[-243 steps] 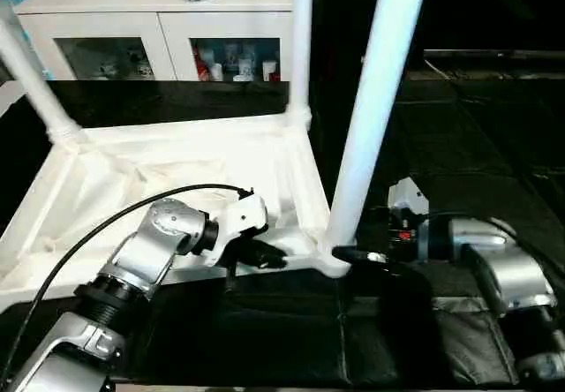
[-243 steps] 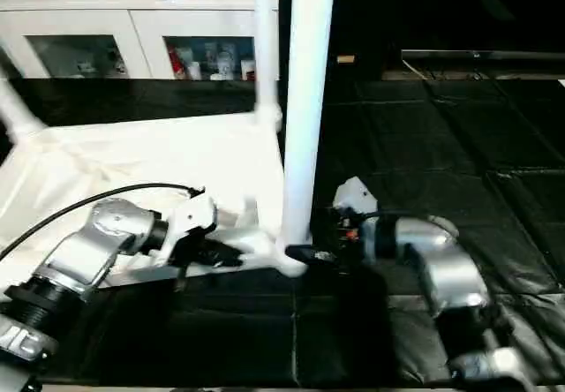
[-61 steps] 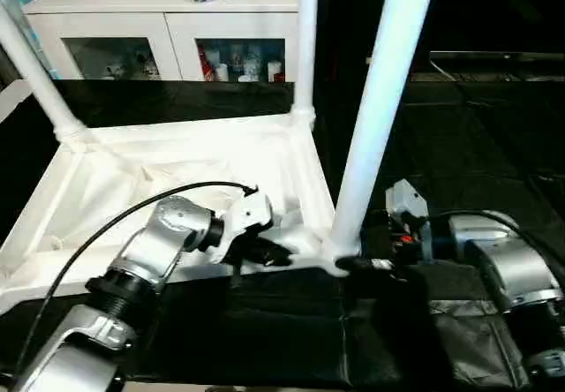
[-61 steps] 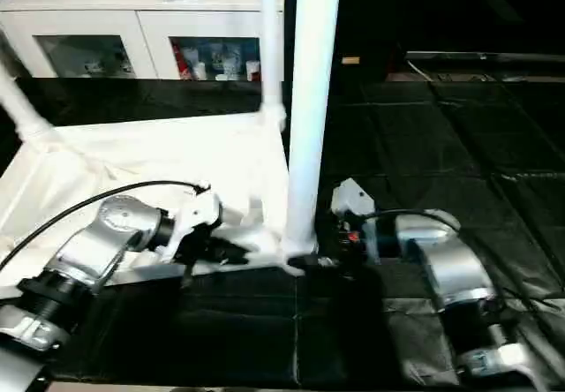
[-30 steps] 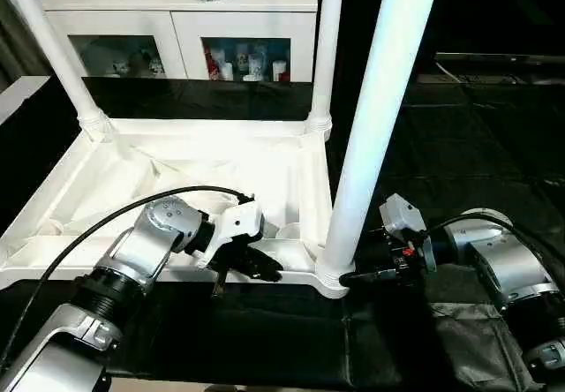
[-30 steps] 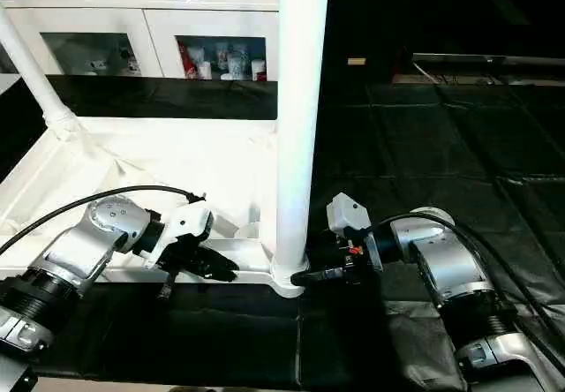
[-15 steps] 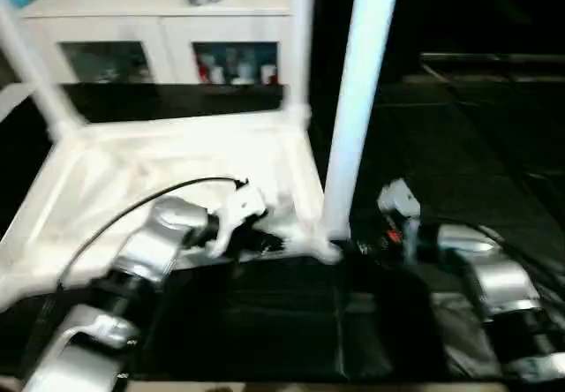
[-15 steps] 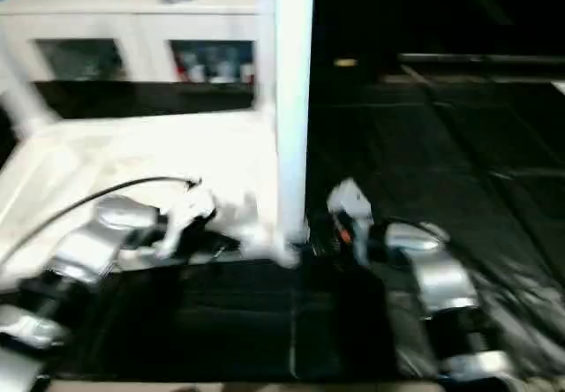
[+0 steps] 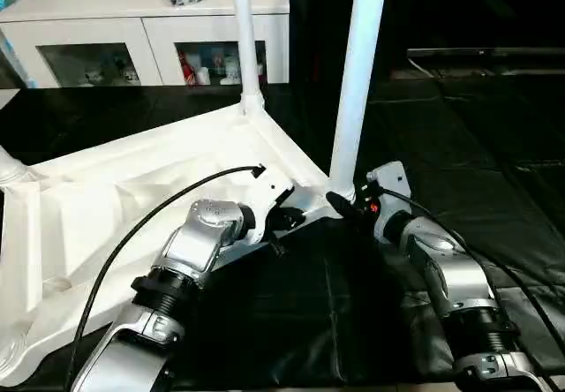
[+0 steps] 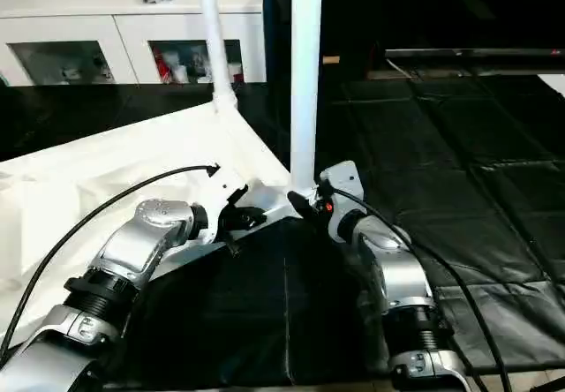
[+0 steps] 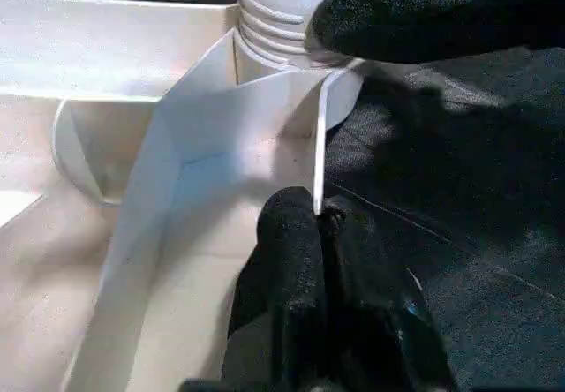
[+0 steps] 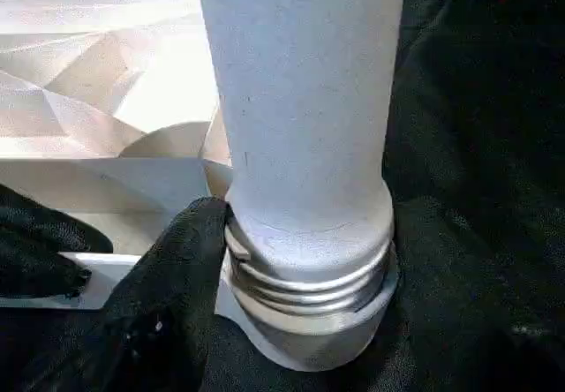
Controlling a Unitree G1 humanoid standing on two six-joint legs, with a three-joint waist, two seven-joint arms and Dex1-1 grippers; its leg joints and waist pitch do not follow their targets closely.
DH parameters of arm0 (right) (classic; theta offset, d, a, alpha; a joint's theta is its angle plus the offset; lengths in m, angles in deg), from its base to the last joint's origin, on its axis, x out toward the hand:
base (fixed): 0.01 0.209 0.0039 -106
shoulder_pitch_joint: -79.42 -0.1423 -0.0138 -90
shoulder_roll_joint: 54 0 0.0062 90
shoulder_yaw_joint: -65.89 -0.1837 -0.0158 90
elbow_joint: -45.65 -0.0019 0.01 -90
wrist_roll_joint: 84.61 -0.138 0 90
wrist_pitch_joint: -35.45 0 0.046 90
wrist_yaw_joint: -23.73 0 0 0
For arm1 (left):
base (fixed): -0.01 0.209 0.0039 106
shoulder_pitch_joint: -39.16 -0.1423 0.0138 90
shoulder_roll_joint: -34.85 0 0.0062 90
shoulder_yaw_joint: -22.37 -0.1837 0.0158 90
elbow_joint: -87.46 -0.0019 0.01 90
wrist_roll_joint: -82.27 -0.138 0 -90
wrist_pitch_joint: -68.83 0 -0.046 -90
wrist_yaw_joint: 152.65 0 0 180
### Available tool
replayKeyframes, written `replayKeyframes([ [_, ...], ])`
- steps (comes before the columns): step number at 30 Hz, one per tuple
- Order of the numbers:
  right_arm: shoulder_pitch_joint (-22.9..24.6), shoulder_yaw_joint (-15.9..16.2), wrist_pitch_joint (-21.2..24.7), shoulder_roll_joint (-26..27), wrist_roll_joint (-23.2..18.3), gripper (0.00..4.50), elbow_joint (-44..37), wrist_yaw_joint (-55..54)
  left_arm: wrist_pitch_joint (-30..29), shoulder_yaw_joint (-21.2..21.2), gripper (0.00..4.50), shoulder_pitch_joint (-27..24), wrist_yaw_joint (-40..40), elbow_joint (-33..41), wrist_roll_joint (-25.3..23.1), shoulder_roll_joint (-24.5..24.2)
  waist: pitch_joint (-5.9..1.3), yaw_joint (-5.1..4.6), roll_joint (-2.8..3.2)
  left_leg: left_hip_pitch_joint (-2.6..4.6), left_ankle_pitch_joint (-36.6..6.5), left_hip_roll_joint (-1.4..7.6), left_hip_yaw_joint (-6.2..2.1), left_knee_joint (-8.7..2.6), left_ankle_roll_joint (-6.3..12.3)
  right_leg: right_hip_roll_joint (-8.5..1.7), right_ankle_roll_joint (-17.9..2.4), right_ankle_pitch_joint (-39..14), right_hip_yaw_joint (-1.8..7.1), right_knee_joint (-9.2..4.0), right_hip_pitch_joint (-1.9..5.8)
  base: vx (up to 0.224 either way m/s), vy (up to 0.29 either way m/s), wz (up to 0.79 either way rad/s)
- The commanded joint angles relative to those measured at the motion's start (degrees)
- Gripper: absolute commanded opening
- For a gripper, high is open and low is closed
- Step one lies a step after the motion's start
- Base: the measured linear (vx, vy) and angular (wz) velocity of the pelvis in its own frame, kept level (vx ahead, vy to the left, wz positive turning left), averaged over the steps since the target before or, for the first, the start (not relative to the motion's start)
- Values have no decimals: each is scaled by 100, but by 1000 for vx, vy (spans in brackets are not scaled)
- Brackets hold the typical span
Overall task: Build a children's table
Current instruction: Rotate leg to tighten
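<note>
The children's table lies upside down on the black mat, its white top (image 9: 115,198) showing the ribbed underside. A far leg (image 9: 243,30) and a near leg (image 9: 357,74) stand upright in corner sockets. My left gripper (image 9: 287,218) is shut on the thin rim (image 11: 320,136) of the top, right beside the near corner. My right gripper (image 9: 340,205) is closed around the threaded base of the near leg (image 12: 305,101), with one finger (image 12: 181,268) pressed against the collar. The two grippers sit almost touching at this corner.
A white cabinet (image 9: 132,3) with glass doors stands behind the table, small items on top. Black mat (image 9: 477,145) stretches to the right and toward me. A black cable (image 9: 159,207) arcs over my left forearm. Another leg's base (image 9: 7,173) shows at the far left edge.
The view has steadied after a blur. The table top now lies at an angle to the cabinet, its held corner swung farther from me. Both grippers keep their places at that corner.
</note>
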Motion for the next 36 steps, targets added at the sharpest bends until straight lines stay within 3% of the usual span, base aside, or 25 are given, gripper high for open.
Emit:
replayKeyframes([
  [1,49,548,-41,352,-304,337,-270,655,80,-118,0,153,-167,208,44,177,-401,16,-20,5,-1372,41,10,-410,290,-155,-1187,-1413,195,-414,319,0,0,0],
  [9,259,401,-213,-304,-539,414,-561,1456,326,-196,0,11,512,339,105,-294,-386,-30,-30,-20,-1529,35,0,-422,346,-158,-1154,-1575,184,-437,351,0,0,0],
  [14,179,301,-504,-919,-629,444,-494,2193,680,-383,0,-116,1310,376,181,-721,-403,-34,-14,-16,-1381,48,1,-400,386,-166,-1276,-1382,195,-411,348,0,0,0],
  [19,131,375,-621,-1386,-703,444,-534,2995,899,-508,0,-167,1876,408,267,-1004,-402,32,-3,33,-1401,71,29,-388,477,-148,-1460,-1164,204,-382,310,0,0,0],
  [23,-17,522,-546,-1817,-830,444,-510,3839,1190,-639,0,-153,2387,381,299,-1275,-387,175,-38,40,-1504,91,38,-399,427,-163,-1396,-1419,214,-378,314,0,0,0],
  [29,-252,762,-421,-2080,-1013,444,-411,4657,1380,-791,0,-192,3048,482,432,-1520,-400,195,-63,17,-1325,93,36,-386,448,-172,-1416,-1381,215,-344,319,0,0,0],
  [36,-399,948,-331,-2097,-1059,386,-245,5069,1500,-901,0,-252,3391,609,499,-1633,-403,244,-93,23,-1222,104,43,-382,447,-177,-1426,-1383,223,-335,304,0,0,0],
])
